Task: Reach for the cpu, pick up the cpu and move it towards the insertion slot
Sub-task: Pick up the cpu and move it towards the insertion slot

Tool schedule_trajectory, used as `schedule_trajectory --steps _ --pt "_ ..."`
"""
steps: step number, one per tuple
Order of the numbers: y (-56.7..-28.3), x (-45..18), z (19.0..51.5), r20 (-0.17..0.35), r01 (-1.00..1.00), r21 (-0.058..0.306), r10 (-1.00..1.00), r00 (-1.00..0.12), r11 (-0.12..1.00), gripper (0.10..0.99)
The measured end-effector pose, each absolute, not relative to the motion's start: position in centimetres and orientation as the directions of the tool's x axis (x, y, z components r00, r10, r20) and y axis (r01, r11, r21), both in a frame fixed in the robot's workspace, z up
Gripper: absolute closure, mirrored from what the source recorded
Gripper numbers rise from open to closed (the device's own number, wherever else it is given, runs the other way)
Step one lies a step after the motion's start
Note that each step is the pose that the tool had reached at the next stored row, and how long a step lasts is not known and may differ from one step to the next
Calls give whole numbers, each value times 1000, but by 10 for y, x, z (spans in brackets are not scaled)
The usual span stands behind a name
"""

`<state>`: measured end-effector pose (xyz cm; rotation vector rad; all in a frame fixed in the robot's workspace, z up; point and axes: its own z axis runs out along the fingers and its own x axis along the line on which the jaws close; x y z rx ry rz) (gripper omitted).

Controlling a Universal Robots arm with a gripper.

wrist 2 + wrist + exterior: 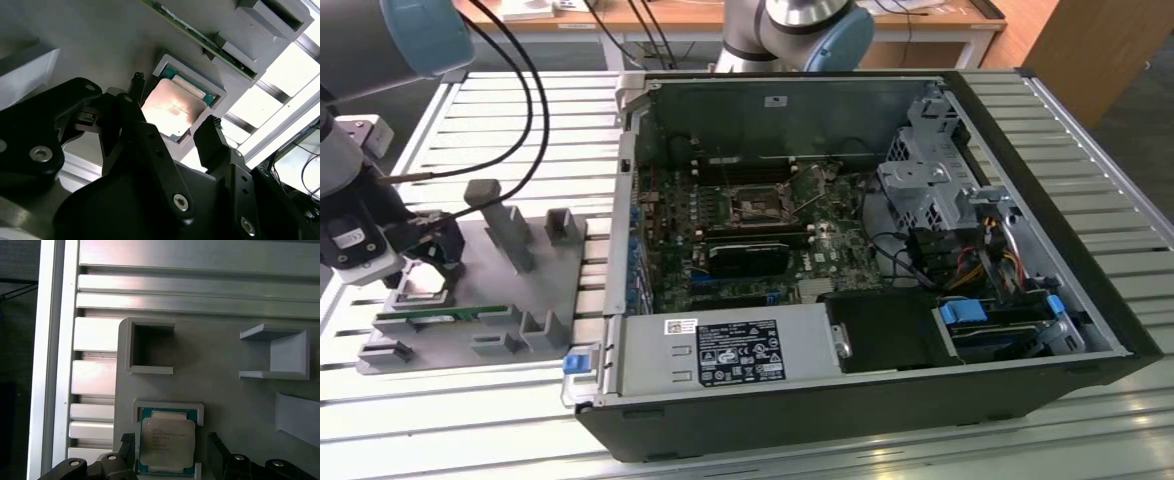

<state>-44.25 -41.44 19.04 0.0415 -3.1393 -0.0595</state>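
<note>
The cpu [167,440], a flat square chip with a shiny silver top, lies in a framed recess of the grey plastic tray [225,390]. Both wrist views show my gripper [172,444] open just above it, one black finger on each side of the chip with a gap to each edge. The second wrist view has the cpu [172,107] between the fingertips [212,131] of the gripper [174,102]. At the exterior view's left the gripper [420,262] hangs over the cpu [424,284]. The insertion slot [758,207] sits on the green board inside the open computer case.
A long green memory stick [440,317] lies in the tray beside the cpu. Grey upright holders [500,225] stand on the tray. The case's metal wall [624,200] rises between tray and board. Black cables [520,110] hang above the slatted table [480,420].
</note>
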Motion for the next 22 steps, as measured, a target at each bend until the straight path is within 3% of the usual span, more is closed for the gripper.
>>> schedule_trajectory --steps 7,8,22 --pt "-414 -443 187 1 -26 38 -26 -1000 999 424" --pt "-414 -443 187 1 -26 38 -26 -1000 999 494" --pt "-414 -446 184 1 -26 44 -26 -1000 999 494"
